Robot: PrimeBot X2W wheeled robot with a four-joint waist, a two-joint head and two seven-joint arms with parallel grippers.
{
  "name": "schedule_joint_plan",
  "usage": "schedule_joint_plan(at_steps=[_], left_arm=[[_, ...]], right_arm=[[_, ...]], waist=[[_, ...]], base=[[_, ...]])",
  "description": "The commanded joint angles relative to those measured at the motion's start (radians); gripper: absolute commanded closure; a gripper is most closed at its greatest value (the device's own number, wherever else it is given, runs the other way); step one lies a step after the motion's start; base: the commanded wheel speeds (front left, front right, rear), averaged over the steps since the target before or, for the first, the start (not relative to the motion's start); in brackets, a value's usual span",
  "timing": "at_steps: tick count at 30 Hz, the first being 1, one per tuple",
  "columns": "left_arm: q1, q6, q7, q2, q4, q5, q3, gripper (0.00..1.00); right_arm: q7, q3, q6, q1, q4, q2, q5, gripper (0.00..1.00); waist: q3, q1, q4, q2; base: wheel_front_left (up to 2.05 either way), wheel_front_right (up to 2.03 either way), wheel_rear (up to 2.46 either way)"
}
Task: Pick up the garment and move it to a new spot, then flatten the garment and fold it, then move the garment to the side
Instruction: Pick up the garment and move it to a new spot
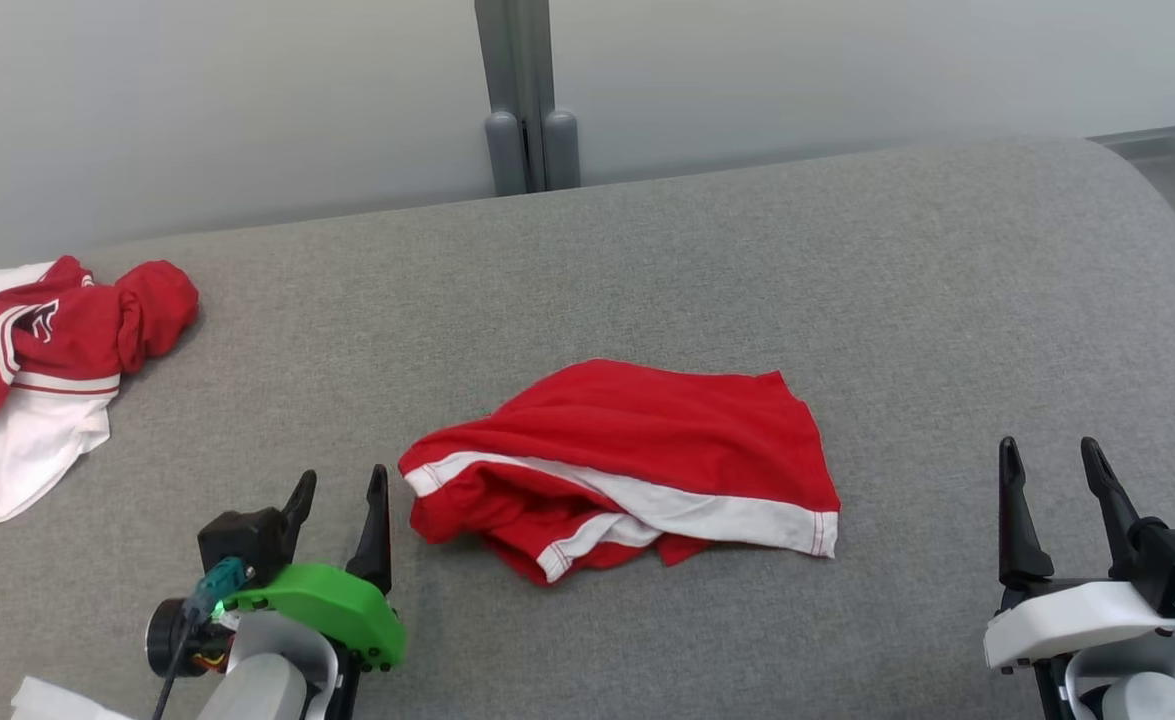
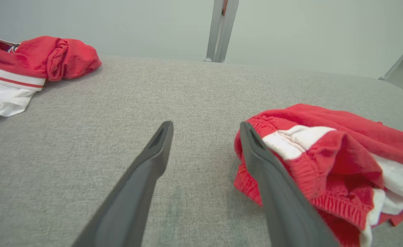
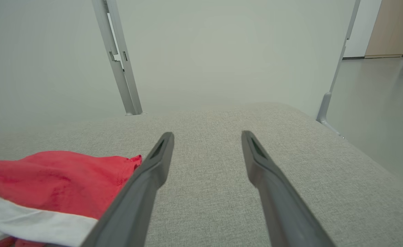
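A red garment [image 1: 637,455] with white stripes lies crumpled in a loose heap on the grey padded table [image 1: 847,280], near its middle front. My left gripper [image 1: 342,490] stands open just left of the heap, nothing between its fingers. In the left wrist view the garment [image 2: 328,161] bunches beside and behind the right finger of my left gripper [image 2: 206,128]. My right gripper [image 1: 1047,465] is open well to the right of the cloth and holds nothing. From the right wrist, the garment [image 3: 54,185] lies left of my right gripper [image 3: 207,137].
A second red-and-white heap of clothes [image 1: 37,370] sits at the table's far left edge, seen also as the clothes [image 2: 33,65] in the left wrist view. A grey post [image 1: 522,95] and pale wall stand behind the table. Floor [image 3: 383,109] drops off past the right edge.
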Motion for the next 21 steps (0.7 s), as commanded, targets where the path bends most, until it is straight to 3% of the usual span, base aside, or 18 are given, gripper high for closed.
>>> schedule_joint_plan(at_steps=[1,7,21], left_arm=[[0.038,0.007,-0.003,0.004,-0.026,0.013,0.017,0.0],[0.118,0.017,-0.002,-0.006,-0.128,0.052,0.078,0.0],[0.321,0.029,-0.002,-0.095,-0.333,0.181,0.238,0.0]], right_arm=[[-0.003,-0.003,-0.001,0.014,0.0,-0.003,-0.01,0.0],[-0.003,-0.001,-0.001,0.023,-0.003,-0.003,-0.016,0.0],[-0.003,0.073,-0.001,0.064,-0.014,-0.003,-0.016,0.0]], waist=[[-0.021,0.0,0.014,0.0],[-0.046,0.0,0.033,0.0],[-0.116,0.0,0.074,0.0]], base=[[0.0,0.0,0.0],[0.0,0.0,0.0],[0.0,0.0,0.0]])
